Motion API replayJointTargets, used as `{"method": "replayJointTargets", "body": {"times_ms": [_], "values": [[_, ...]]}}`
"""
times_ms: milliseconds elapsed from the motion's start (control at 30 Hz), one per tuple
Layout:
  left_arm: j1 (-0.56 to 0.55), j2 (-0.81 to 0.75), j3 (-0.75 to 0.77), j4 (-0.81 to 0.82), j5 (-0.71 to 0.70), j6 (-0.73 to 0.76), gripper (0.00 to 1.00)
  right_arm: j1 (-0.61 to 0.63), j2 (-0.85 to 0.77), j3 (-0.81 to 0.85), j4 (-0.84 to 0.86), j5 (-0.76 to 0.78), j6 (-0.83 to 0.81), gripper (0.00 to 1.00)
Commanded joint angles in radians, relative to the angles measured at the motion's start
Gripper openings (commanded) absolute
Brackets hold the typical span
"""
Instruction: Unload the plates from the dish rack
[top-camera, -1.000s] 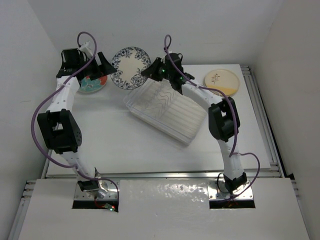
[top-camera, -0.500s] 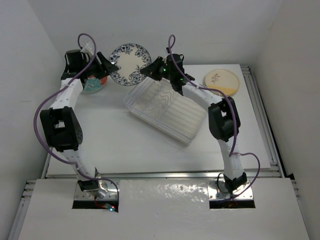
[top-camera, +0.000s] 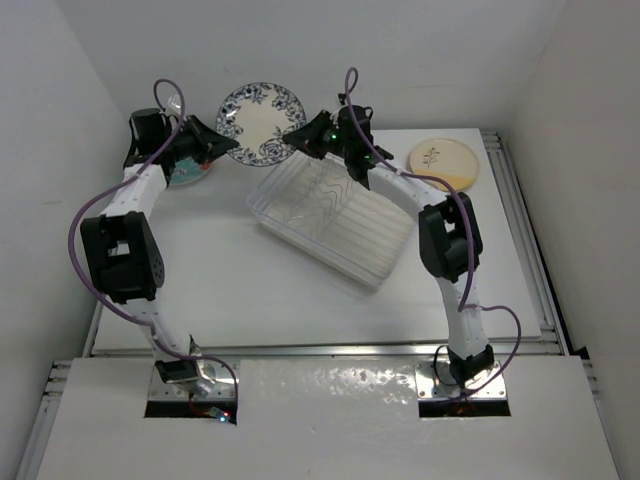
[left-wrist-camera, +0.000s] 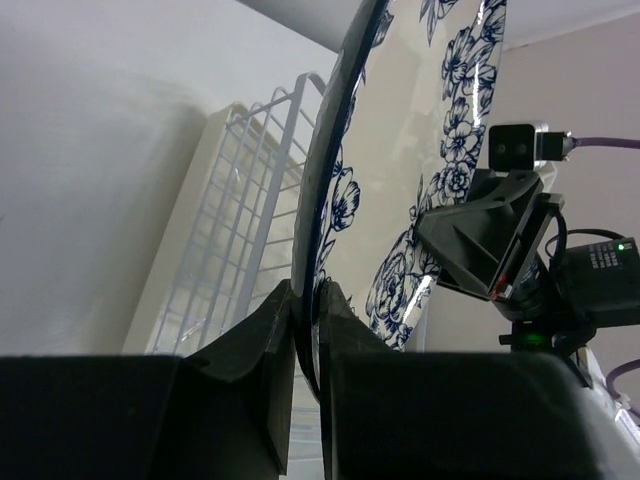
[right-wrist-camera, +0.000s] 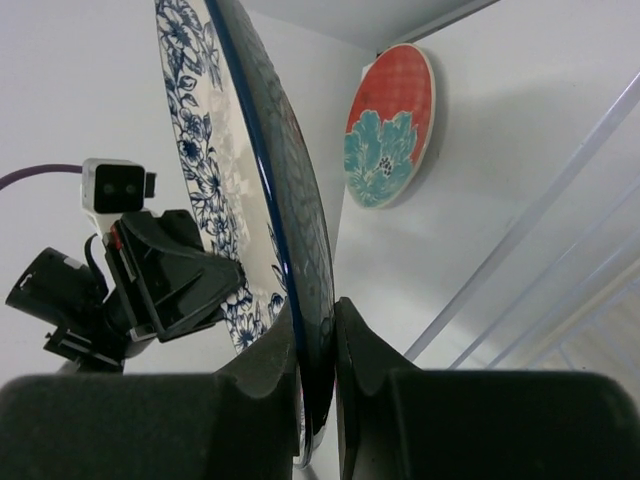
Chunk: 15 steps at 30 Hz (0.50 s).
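So, from above: the blue floral plate (top-camera: 258, 122) has drifted up and back over the last second. It now hangs in the air beyond the dish rack (top-camera: 335, 225), and the left gripper (top-camera: 222, 141) has moved onto its rim opposite the right gripper (top-camera: 298, 143).

Left wrist: jaws pinching the plate's edge.

Right wrist: same deal, jaws clamped on the rim, with the red plate (right-wrist-camera: 390, 125) already set down behind. Looks like a mid-air handoff, probably of the last plate out.

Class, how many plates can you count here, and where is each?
3. Blue floral plate, gripped by left gripper and right gripper; cream plate, on the table, far right; red and teal plate, far left, partly behind the left arm. Others may be hidden.
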Motion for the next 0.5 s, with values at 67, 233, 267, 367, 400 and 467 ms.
{"method": "replayJointTargets", "body": {"times_ms": [67,233,267,367,400,467], "values": [[0.003,-0.026,-0.036,0.228,0.085,-0.115,0.00,0.021,-0.044,0.063,0.068,-0.026,-0.019,0.02],[0.075,-0.020,-0.048,0.320,0.096,-0.215,0.00,0.013,-0.054,0.068,0.003,0.000,-0.078,0.42],[0.084,-0.022,-0.047,0.321,0.093,-0.214,0.00,0.010,-0.057,0.060,0.008,0.005,-0.078,0.45],[0.119,-0.027,-0.051,0.347,0.083,-0.232,0.00,0.010,-0.048,0.066,0.023,0.002,-0.074,0.54],[0.126,-0.027,-0.056,0.361,0.083,-0.255,0.00,0.010,-0.048,0.067,0.025,0.002,-0.074,0.55],[0.161,-0.025,-0.076,0.422,0.083,-0.287,0.00,0.009,-0.050,0.069,0.032,0.002,-0.080,0.56]]}}
